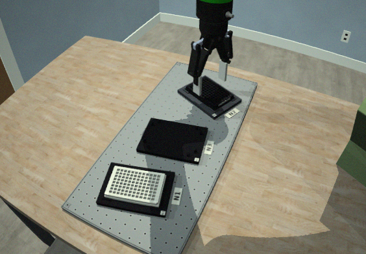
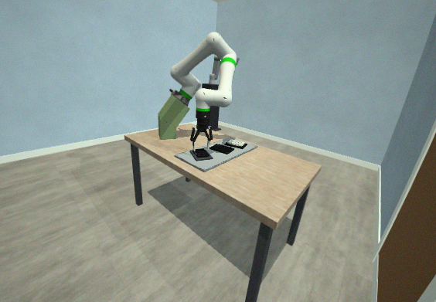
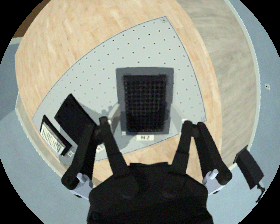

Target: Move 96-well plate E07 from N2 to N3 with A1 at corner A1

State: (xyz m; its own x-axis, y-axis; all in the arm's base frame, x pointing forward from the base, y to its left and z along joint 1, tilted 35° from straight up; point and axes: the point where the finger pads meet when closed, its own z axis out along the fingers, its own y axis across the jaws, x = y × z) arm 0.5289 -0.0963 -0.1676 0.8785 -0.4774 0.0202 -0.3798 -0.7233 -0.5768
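The black 96-well plate E07 (image 1: 212, 91) sits on the plate nest N2 at the far end of the grey deck. It also shows in the wrist view (image 3: 145, 100). My gripper (image 1: 210, 82) is open and hangs just above the plate, one finger on each long side, not touching it. It also shows in the exterior view (image 2: 201, 143). The landing nest N3 (image 1: 172, 139) is a bare black plate in the middle of the deck. The white plate E01 (image 1: 134, 186) sits on nest N1 at the near end.
The grey perforated deck (image 1: 162, 160) lies on a wooden table. Small labels N2 (image 1: 232, 112), N3 (image 1: 208, 147) and N1 (image 1: 177, 195) lie on the deck's right side. A green block (image 1: 355, 145) stands at the table's right edge.
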